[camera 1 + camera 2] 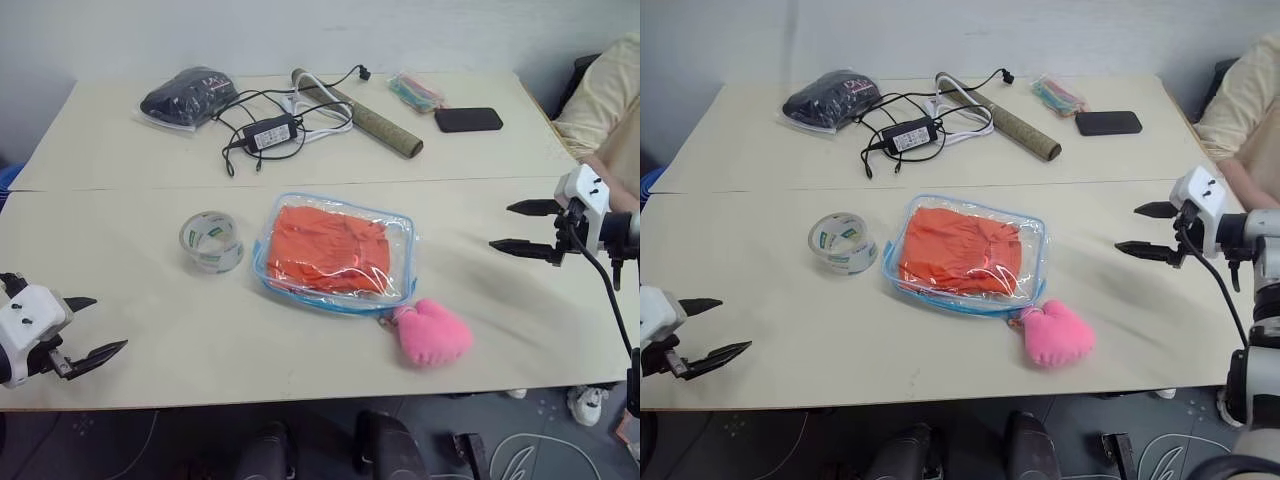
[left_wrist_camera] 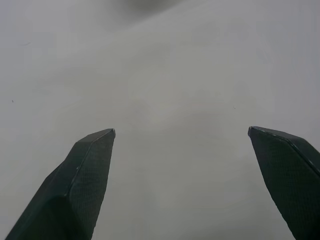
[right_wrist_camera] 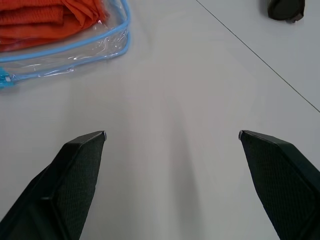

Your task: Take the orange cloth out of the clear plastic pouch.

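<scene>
**At mid-table: pouch lies between two open grippers, nothing held**

At the centre of the table [image 1: 130,300] we find the pouch [image 1: 400,232] lying flat, with the cloth [image 1: 328,247] inside it. Its blue zipper edge runs unbroken round the outline as far as we can see; we cannot tell whether the zip is open. A pink heart [image 1: 432,332] hangs off the pouch's near right corner on a short chain.

The right gripper [image 1: 516,227] hovers over the table's right side, jaws spread, empty, pointing left toward the pouch. The left gripper [image 1: 90,326] sits at the near left corner, jaws likewise spread and empty. The pouch lies to the left of the right gripper and forward and to the right of the left one. We judge the right gripper somewhat nearer and better aligned, though both stand well apart from the pouch. The pouch's long axis runs roughly left to right, slightly skewed, so the right gripper faces a short end.

A tape roll [image 1: 211,241] stands just beside the pouch's left edge, in the left arm's line of approach.

The head views give the whole layout. The right wrist view adds the pouch's corner and cloth folds beyond its fingertips [image 3: 85,150], with bare table between. The left wrist view has plain table surface past its fingertips [image 2: 92,150].
</scene>
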Tool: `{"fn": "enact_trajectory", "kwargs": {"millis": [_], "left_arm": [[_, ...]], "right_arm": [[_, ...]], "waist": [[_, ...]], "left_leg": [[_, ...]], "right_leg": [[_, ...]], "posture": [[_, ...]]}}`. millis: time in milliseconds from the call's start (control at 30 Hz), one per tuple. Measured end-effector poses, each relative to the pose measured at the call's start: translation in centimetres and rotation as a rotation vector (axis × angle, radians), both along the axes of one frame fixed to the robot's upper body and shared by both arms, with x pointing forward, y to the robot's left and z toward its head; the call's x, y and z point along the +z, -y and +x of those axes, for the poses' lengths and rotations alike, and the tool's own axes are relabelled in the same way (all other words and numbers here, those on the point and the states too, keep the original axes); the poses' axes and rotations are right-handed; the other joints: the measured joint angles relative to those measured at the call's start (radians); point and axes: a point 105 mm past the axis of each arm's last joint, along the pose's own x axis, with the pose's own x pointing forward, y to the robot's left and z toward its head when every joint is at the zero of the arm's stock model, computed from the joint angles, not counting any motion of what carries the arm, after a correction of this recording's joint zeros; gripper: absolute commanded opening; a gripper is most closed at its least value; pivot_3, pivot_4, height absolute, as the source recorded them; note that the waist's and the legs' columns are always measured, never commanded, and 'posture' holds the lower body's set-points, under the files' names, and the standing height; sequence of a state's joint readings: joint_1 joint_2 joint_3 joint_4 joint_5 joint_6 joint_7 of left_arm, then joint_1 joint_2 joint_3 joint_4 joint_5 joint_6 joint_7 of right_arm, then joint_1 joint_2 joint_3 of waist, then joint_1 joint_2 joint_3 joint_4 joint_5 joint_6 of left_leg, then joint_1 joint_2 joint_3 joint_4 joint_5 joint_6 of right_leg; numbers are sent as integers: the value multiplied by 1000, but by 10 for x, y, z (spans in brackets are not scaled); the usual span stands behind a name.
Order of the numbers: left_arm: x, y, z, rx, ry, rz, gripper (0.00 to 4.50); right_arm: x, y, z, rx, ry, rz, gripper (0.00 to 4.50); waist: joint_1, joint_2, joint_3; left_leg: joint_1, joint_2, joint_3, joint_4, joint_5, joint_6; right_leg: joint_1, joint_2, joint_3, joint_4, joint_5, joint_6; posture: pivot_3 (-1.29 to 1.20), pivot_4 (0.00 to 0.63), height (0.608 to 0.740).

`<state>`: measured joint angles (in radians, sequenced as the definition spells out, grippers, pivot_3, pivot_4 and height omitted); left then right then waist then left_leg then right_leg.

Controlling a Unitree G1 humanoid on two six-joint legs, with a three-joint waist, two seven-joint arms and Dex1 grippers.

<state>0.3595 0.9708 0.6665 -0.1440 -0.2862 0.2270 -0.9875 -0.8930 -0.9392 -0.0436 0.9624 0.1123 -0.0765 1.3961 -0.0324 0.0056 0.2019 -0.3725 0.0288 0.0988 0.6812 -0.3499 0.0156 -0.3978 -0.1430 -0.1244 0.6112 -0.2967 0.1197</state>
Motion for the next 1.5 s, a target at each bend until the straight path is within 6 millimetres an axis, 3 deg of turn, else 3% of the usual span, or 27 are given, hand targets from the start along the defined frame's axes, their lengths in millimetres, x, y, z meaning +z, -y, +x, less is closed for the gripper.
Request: {"fn": "enact_trajectory", "kwargs": {"millis": [467, 1000, 1233, 1333, 1400, 1500], "left_arm": [[0, 0, 1, 17, -14, -15, 4500], [16, 24, 12, -51, 36, -137, 4500], [66, 84, 56, -360, 76, -71, 4500], [79, 108, 88, -501, 75, -15, 4500], [81, 115, 107, -550, 54, 44, 4500], [66, 116, 129, -582, -22, 119, 4500]], "right_arm": [[1, -2, 0, 1, -5, -1, 4488], [6, -14, -5, 46, -73, 85, 4488], [42, -78, -26, 317, -30, 110, 4488], [50, -111, -47, 462, -42, 116, 4488], [54, -132, -61, 558, -39, 103, 4488], [57, -146, -72, 622, -25, 94, 4488]], "waist": [[1, 0, 0], [2, 0, 0], [11, 0, 0], [23, 0, 0], [30, -1, -1], [30, -3, -2]], "left_leg": [[0, 0, 1, 1, 0, 0], [1, 0, 1, 1, 0, 0], [1, -1, 0, 4, 1, -1], [0, -2, 3, 5, 1, -1], [-1, -4, 10, 5, 1, -2], [-3, -3, 17, 5, 1, -2]], "right_leg": [[0, 0, 1, 1, 0, 0], [0, 1, 2, 2, 0, 0], [0, 2, 3, 7, 0, 0], [-2, 5, 3, 9, 0, 0], [-4, 7, 4, 9, 0, 0], [-10, 8, 5, 10, 0, 0]], "posture": [[0, 150, 740], [0, 150, 740], [0, 150, 740], [0, 150, 740], [0, 150, 740], [0, 150, 740]]}}
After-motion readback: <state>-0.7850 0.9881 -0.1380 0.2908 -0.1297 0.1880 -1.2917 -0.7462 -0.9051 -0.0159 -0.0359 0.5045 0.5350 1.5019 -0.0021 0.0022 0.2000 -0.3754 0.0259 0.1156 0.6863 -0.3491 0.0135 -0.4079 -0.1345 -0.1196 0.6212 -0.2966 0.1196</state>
